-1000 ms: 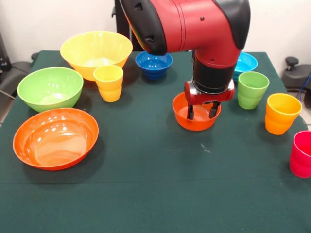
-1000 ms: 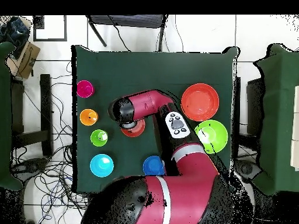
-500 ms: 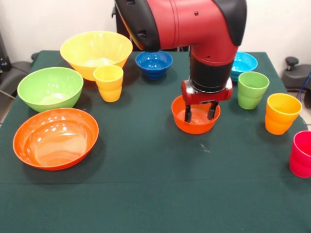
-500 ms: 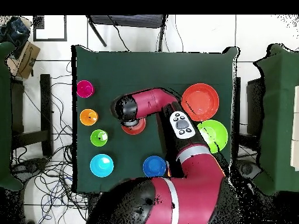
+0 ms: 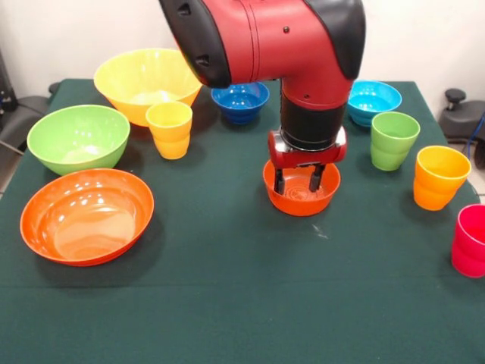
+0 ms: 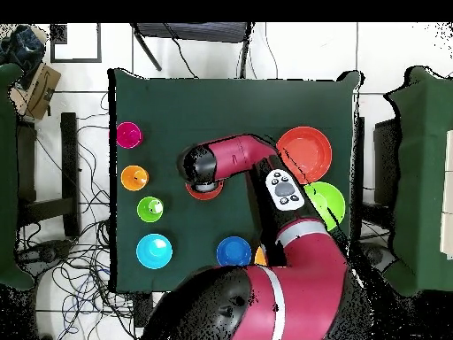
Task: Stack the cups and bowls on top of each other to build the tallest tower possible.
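My gripper [image 5: 297,182] is open, with both fingers down inside the small orange bowl [image 5: 301,203] at the table's middle. In the overhead view my arm covers the gripper, and only the bowl's edge [image 6: 203,194] shows. The large orange bowl [image 5: 87,216] stands apart at the front left, with nothing in it. The yellow cup [image 5: 170,129], green cup [image 5: 394,140], orange-yellow cup [image 5: 440,177] and pink-red cup [image 5: 470,240] stand singly. No pieces are stacked.
The large green bowl [image 5: 78,136] and large yellow bowl [image 5: 149,80] stand at the left. The dark blue bowl [image 5: 240,98] and light blue bowl [image 5: 373,98] stand at the back. The dark green table cloth [image 5: 227,303] runs to the front edge.
My gripper has moved left and toward the camera in the front view. The small orange bowl has shifted the same way with it.
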{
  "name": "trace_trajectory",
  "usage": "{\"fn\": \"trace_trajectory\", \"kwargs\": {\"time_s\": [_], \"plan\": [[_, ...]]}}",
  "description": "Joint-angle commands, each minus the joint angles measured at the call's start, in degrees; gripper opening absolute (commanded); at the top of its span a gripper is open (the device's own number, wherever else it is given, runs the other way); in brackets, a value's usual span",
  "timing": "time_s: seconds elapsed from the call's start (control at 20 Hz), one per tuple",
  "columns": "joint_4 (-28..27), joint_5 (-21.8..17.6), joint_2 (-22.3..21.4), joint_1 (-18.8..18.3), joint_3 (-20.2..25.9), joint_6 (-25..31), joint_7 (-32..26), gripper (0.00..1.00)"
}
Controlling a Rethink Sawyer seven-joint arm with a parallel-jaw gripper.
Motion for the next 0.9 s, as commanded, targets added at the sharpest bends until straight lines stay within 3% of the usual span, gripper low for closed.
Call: {"fn": "trace_trajectory", "kwargs": {"time_s": [0.05,0.3,0.9], "plan": [[-3.5,-5.9,3.1,-0.5,3.8,-2.4,-13.5,1.00],[-4.1,-6.7,3.2,-0.8,4.3,-2.5,-13.8,1.00],[-7.5,-7.2,4.4,-4.3,7.2,3.8,-20.8,1.00]]}}
